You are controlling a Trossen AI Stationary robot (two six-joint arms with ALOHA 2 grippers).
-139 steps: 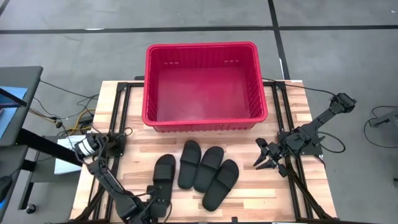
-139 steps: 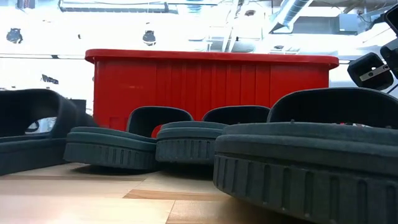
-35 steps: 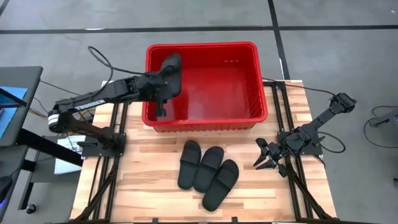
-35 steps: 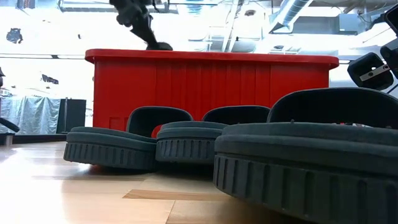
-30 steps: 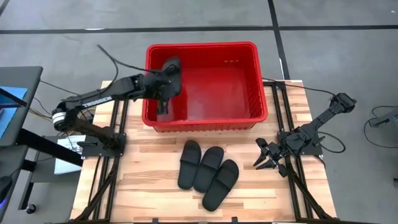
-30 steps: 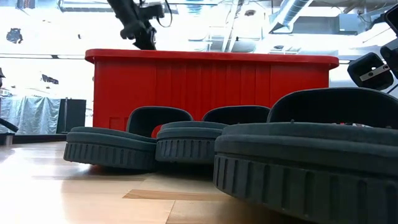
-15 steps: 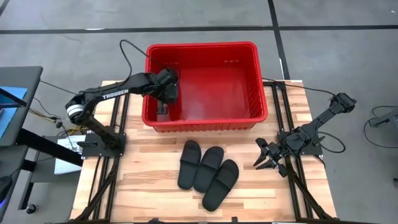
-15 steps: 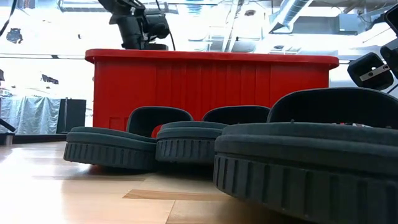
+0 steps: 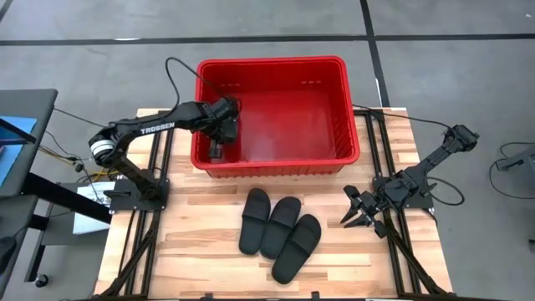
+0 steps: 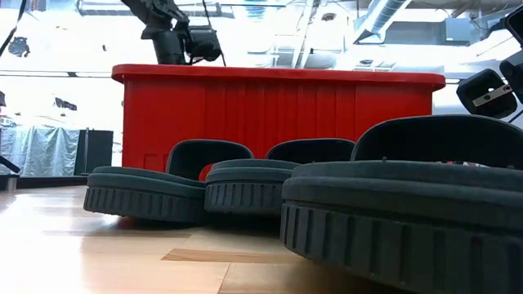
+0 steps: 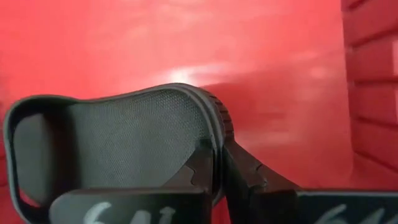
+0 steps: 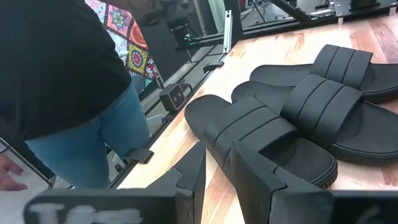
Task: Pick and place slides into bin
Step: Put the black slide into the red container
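The red bin [image 9: 338, 109] stands at the table's far middle. My left gripper [image 9: 221, 134] reaches down into the bin's left part and is shut on one black slide [image 11: 124, 137]. In the high view the gripper hides most of that slide; only a dark end [image 9: 216, 150] shows below it. Three more slides [image 9: 255, 219] [image 9: 281, 226] [image 9: 298, 247] lie soles down on the table in front of the bin. My right gripper [image 9: 354, 214] waits open at the table's right, beside the slides. My left gripper pinches the slide's sole at its rounded end between the two fingers. The fingers come from above, slanting steeply down into the bin. The slide hangs below them inside the bin; whether its lower end rests on the bin's floor, I cannot tell.
The bin's thick rim [image 10: 278, 78] and left wall stand close around my left gripper. A person in a dark top and jeans [image 12: 62, 93] stands beyond the table's near edge. Bare wood lies at the table's left [image 9: 167, 234].
My left gripper has lifted the slide off the table and carried it over into the bin's left part, drawing toward its near left corner and tipping to point more steeply down. The slide has gone below the rim with it.
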